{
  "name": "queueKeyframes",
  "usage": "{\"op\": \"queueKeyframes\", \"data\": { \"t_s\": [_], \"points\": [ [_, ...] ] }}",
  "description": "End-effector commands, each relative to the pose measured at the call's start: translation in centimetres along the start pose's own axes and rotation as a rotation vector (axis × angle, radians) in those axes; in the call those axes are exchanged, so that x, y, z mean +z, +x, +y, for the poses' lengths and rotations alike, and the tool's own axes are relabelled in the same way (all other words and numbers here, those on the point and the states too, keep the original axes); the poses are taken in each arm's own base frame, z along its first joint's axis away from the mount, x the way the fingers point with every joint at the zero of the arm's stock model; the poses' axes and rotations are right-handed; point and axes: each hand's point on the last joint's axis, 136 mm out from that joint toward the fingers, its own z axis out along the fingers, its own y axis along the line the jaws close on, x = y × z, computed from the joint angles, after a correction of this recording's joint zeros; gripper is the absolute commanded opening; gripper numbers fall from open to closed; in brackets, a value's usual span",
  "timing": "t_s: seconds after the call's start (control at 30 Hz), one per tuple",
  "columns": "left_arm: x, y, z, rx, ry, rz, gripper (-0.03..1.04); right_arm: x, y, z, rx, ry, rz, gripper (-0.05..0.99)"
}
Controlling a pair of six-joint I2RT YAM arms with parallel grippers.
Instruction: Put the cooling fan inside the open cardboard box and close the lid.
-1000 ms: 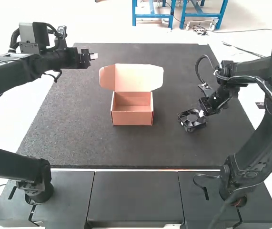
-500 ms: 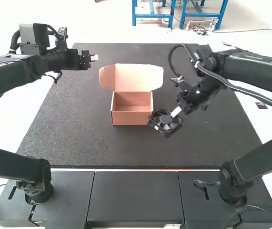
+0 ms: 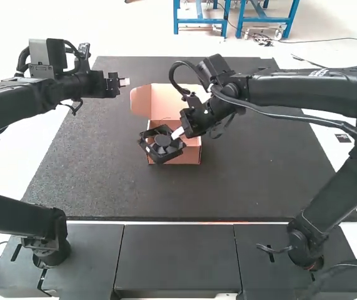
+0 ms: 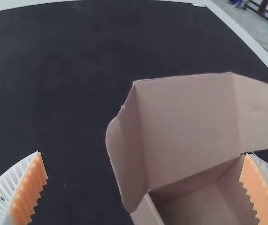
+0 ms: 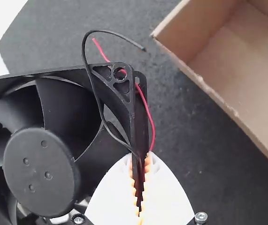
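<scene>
**Right jaws pinch the fan at the box's front corner**

Right jaws are pressed together on the cooling fan [image 3: 161, 142], and in the right wrist view we see the white ribbed fingers [image 5: 164, 199] with their orange pads clamping one thin edge of its black frame. We see the right arm reaching across the middle of the table. The fan hangs tilted off the black mat [image 3: 90, 162], in front of the cardboard box [image 3: 187, 152] at its near corner on the high view's left. In the right wrist view the fan [image 5: 44, 154] sits beside the box's open top [image 5: 232, 61], not inside it, and a red and a black wire [image 5: 149, 117] loop along the frame.

We find the box standing open near the middle of the mat, its lid [image 3: 165, 99] upright at the far side.

Left jaws are spread wide and hold nothing. We see one ribbed finger [image 4: 23, 190] on each side of the lid [image 4: 195, 122], hovering off the lid's far left corner.
</scene>
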Motion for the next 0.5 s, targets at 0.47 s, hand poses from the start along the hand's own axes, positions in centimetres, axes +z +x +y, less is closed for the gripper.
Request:
{"op": "queueKeyframes", "data": {
  "t_s": [0.47],
  "points": [
    [-0.9, -0.3, 2.7, -0.015, -0.099, -0.046, 0.97, 1.2, -6.4, -11.1, 0.143, 0.24, -0.221, -0.02]
  ]
}}
